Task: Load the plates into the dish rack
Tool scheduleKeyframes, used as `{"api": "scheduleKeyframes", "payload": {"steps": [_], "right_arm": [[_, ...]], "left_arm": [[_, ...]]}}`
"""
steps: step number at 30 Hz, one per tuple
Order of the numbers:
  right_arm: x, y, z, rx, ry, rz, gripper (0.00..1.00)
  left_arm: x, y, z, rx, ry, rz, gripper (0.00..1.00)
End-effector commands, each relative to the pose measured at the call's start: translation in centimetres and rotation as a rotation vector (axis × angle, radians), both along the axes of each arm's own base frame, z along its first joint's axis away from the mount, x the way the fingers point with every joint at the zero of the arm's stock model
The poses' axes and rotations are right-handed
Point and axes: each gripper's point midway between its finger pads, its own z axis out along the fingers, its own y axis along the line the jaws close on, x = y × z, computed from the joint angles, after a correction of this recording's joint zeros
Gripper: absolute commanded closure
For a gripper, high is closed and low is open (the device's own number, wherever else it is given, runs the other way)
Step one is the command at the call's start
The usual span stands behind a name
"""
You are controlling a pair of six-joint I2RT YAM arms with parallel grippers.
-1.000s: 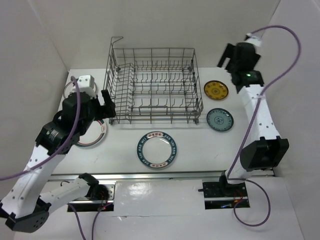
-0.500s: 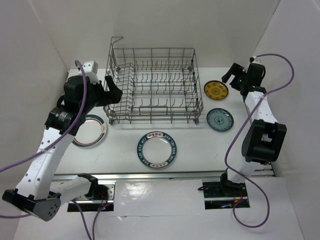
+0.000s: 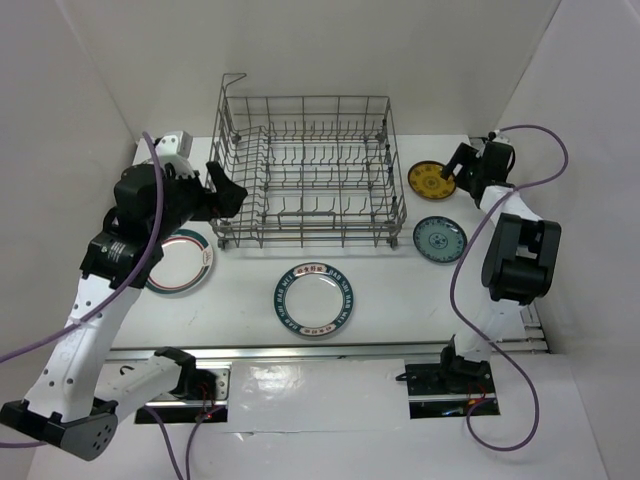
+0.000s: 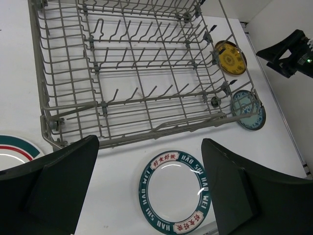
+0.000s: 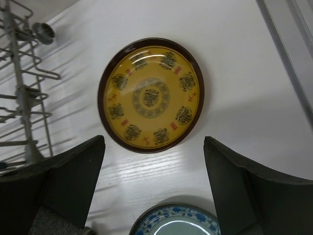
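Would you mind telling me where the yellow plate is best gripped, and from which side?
Probably pinch the yellow plate by its dark rim, from above at its right edge: it lies flat, and the dish rack stands close on its left.

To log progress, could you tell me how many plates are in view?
4: yellow plate right of the rack; blue patterned plate just nearer; lettered plate in front of the rack; teal-rimmed plate at left, partly under the left arm, which may hide another.
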Motion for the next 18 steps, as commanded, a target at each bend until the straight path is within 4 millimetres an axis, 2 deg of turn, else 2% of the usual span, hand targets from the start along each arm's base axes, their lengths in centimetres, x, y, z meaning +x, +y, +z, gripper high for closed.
{"api": "scheduleKeyframes", "payload": {"steps": [1,6,11,12,13,15,17,18], "right_arm": [[1.2,-1.4,-0.8,-0.064,-0.03,-0.042,0.12],[2.3,-1.9,-3.2,-0.045,-0.019,-0.043,0.12],[3.6,-1.9,-4.3,-0.032,-0.006,-0.024,0.15],[3.5,-1.9,-5.7,-0.025,0.019,-0.024,0.15],[3.7,-2.4,-5.8,-0.026,0.017,-0.033,0.15],[4.0,-2.4,-6.5,-0.019,0.026,-0.025,0.15],[4.1,-2.2,-6.3,-0.017,0.015,-0.017,0.15],[4.2,-2.8,-6.5,0.002,0.016,-0.027,0.15]], "left_arm": [[-0.4,-0.5,1.5,-0.001,-0.078,-0.035,0.0],[-1.4,-0.8,2.0,0.007,-0.108,-0.043,0.0],[-1.6,-1.3,2.0,0.007,-0.108,-0.06,0.0],[-1.7,-1.5,2.0,0.004,-0.108,-0.072,0.0],[-1.8,-1.5,2.0,0.004,-0.108,-0.072,0.0],[-1.8,-1.6,2.0,0.001,-0.107,-0.081,0.0],[-1.8,-1.6,2.0,0.001,-0.107,-0.081,0.0],[-1.8,-1.6,2.0,0.001,-0.107,-0.081,0.0]]}}
